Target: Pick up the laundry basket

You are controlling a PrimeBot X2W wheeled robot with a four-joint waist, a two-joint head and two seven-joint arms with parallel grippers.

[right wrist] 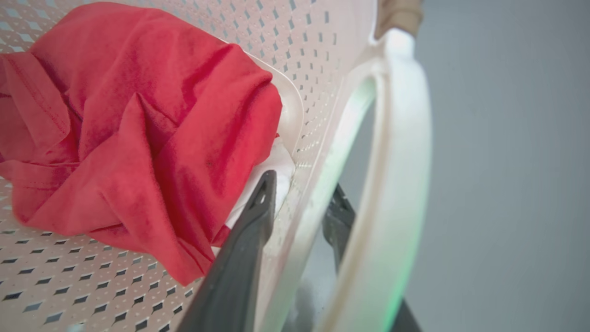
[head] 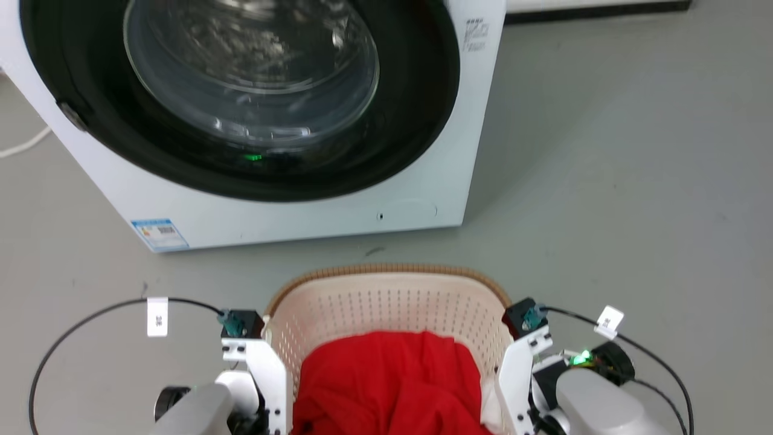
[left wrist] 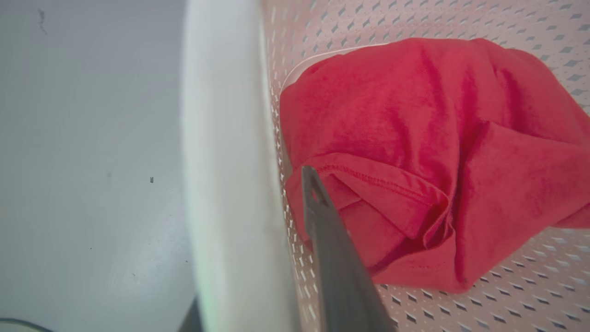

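The laundry basket (head: 386,302) is smooth cream plastic, pierced all over and faintly shiny. Its rim (head: 386,267) looks like brown weave, and its handle (right wrist: 396,184) is glossy white plastic. The red cloth (head: 386,386) is soft and matt, with stitched hems. The washing machine (head: 302,205) has a glossy white front and a shiny glass door (head: 253,66). The floor (head: 604,181) is smooth matt grey

- Laundry area, indoors; whether home or test room, cannot tell.
- Far left: white front-loading washing machine (head: 423,181) with round glass door (head: 250,72) and a printed label (head: 160,234) at its lower corner.
- Near, middle: perforated laundry basket (head: 386,302) holding a red cloth (head: 386,386).
- Bare grey floor (head: 634,181) all round; white cable (head: 24,145) lying far left; dark skirting (head: 598,11) far right.
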